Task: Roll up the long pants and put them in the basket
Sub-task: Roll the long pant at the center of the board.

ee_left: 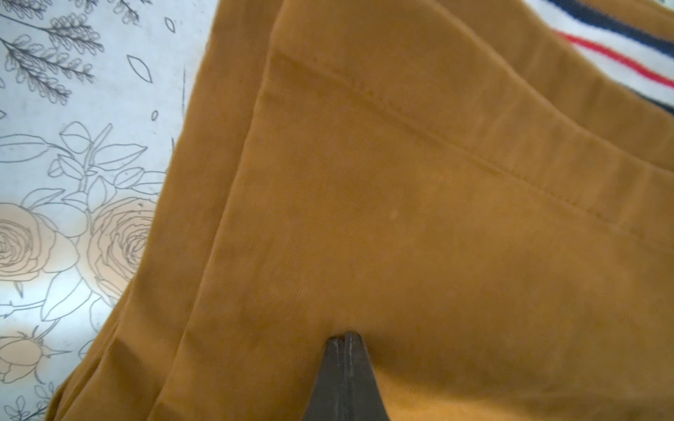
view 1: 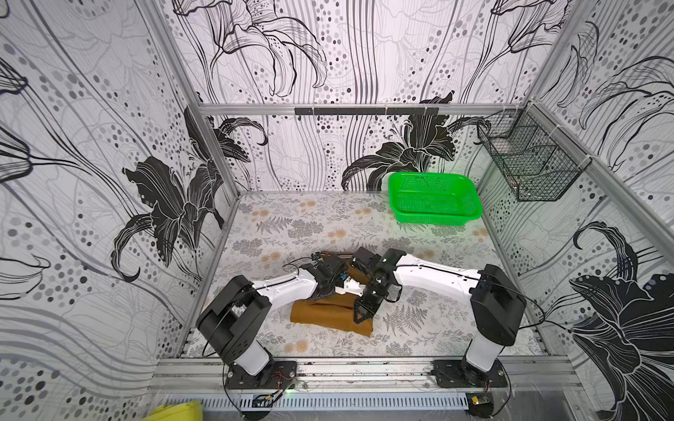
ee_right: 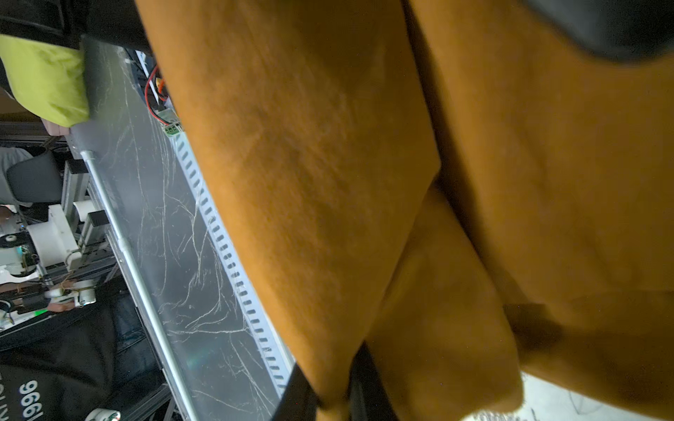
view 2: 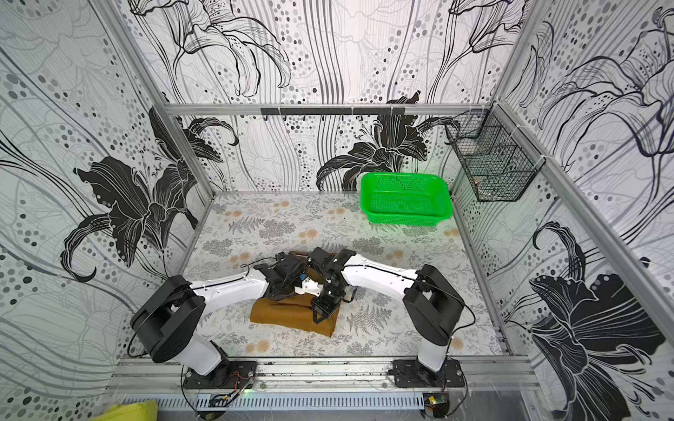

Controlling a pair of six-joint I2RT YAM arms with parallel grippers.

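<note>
The long pants (view 1: 321, 317) (view 2: 284, 315) lie folded as an ochre-brown pad on the flowered table, near the front between the two arms. In the left wrist view the cloth (ee_left: 401, 237) fills most of the frame, with the pale striped waistband (ee_left: 620, 47) at one corner. My left gripper (ee_left: 344, 337) is shut, its tips pressed on the cloth with nothing between them. In both top views it (view 1: 328, 293) is mostly hidden under its own wrist. My right gripper (ee_right: 333, 393) (view 1: 359, 317) (view 2: 317, 317) is shut on a raised fold of the pants (ee_right: 310, 182) at their right edge.
A green plastic basket (view 1: 434, 218) stands at the back right of the table. A black wire basket (view 1: 529, 164) hangs on the right wall. An aluminium rail (view 1: 364, 368) runs along the front edge, with a yellow-green object (view 1: 178, 412) below it.
</note>
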